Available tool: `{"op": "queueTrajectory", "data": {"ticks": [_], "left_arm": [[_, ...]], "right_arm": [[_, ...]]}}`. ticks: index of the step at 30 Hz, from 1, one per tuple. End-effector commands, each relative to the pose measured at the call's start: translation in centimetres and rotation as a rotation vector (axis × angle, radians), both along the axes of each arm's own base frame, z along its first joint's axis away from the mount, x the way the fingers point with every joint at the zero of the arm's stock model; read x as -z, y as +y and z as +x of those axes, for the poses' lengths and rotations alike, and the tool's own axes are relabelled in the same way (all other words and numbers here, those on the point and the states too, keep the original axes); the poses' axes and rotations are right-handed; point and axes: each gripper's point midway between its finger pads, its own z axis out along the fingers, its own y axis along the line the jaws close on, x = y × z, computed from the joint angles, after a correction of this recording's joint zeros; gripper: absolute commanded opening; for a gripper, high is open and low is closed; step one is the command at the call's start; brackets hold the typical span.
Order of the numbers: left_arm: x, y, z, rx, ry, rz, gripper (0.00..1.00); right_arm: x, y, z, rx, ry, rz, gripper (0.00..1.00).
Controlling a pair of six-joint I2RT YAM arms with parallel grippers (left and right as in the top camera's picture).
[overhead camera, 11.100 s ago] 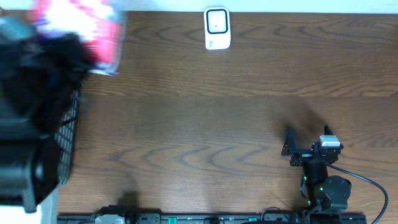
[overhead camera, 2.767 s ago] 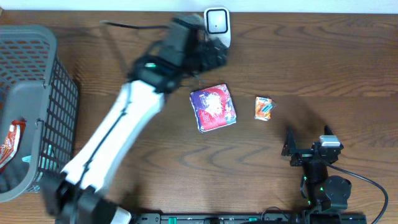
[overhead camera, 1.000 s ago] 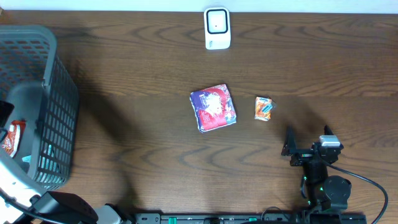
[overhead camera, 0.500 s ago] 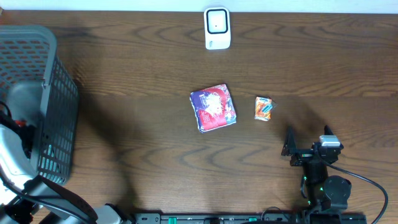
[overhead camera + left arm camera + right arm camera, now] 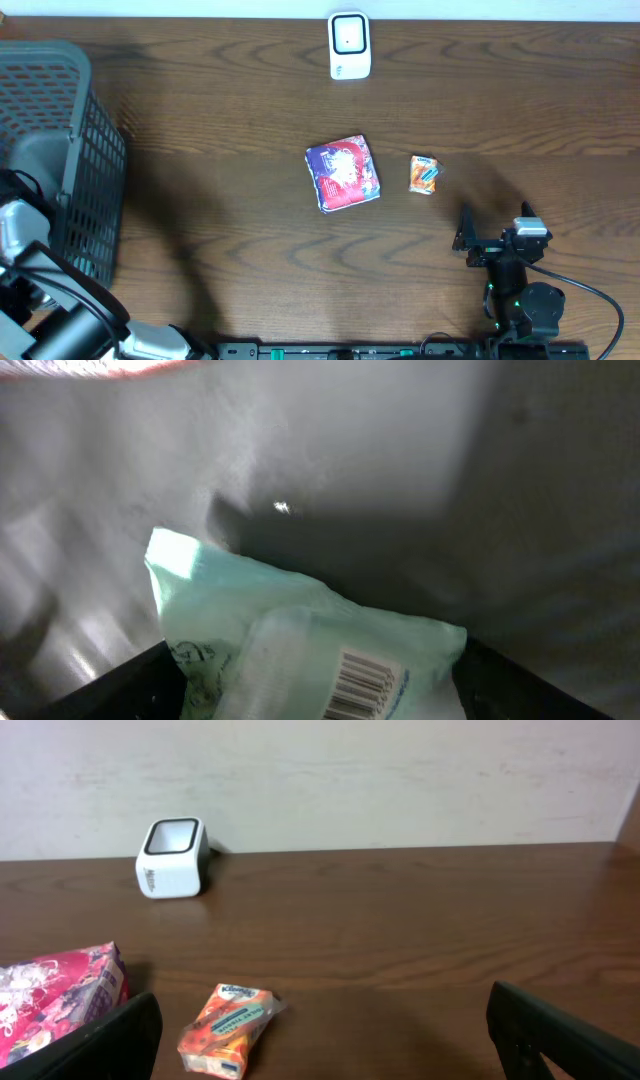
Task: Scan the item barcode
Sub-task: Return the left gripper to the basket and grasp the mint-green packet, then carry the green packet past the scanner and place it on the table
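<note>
The mint-green packet (image 5: 300,640) lies on the pale floor of the grey basket (image 5: 95,180) at the left end of the bench (image 5: 250,100), and its barcode (image 5: 362,678) faces up toward your left wrist camera. Your left tool (image 5: 315,685) is down inside the basket with its jaws wide apart, one dark finger (image 5: 120,685) on each side of the packet. You cannot tell from this view whether either finger touches it. A sliver of red-and-white wrapper (image 5: 100,368) shows at the top edge of that view. From overhead, the left arm (image 5: 25,235) covers the basket's interior, so the packet is hidden there. The white scanner (image 5: 349,45) stands at the far edge of the bench, well apart from the basket. In front of the scanner, near the middle, lie a purple packet (image 5: 343,173) and, just to its right, a small orange tissue pack (image 5: 424,174). Your right tool (image 5: 495,222) sits at the near right, jaws fully apart and holding nothing, looking across the bench at both items and the scanner.
</note>
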Motion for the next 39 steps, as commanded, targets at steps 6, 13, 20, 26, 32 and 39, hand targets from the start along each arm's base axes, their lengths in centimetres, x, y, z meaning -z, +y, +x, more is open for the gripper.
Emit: {"op": "queueTrajectory", "data": {"ticks": [6, 13, 20, 26, 32, 39], "left_arm": [[2.7, -0.6, -0.7, -0.04, 0.06, -0.073, 0.07], [-7.4, 1.0, 5.1, -0.061, -0.26, -0.02, 0.08], [-28.8, 0.7, 11.3, -0.105, -0.969, 0.124, 0.08], [-41.9, -3.6, 10.2, -0.123, -1.412, 0.133, 0.07], [-44.2, -16.6, 14.3, 0.214, -1.493, -0.223, 0.07], [-36.2, -32.7, 17.6, 0.583, -1.168, -0.505, 0.07]], "right_arm": [[0.0, 0.0, 0.0, -0.002, -0.003, -0.011, 0.99], [0.0, 0.0, 0.0, -0.002, -0.003, -0.011, 0.99], [0.0, 0.0, 0.0, -0.002, -0.003, -0.011, 0.99], [0.0, 0.0, 0.0, -0.001, -0.003, -0.011, 0.99], [0.0, 0.0, 0.0, -0.002, -0.003, -0.011, 0.99], [0.0, 0.0, 0.0, -0.002, -0.003, -0.011, 0.99]]}}
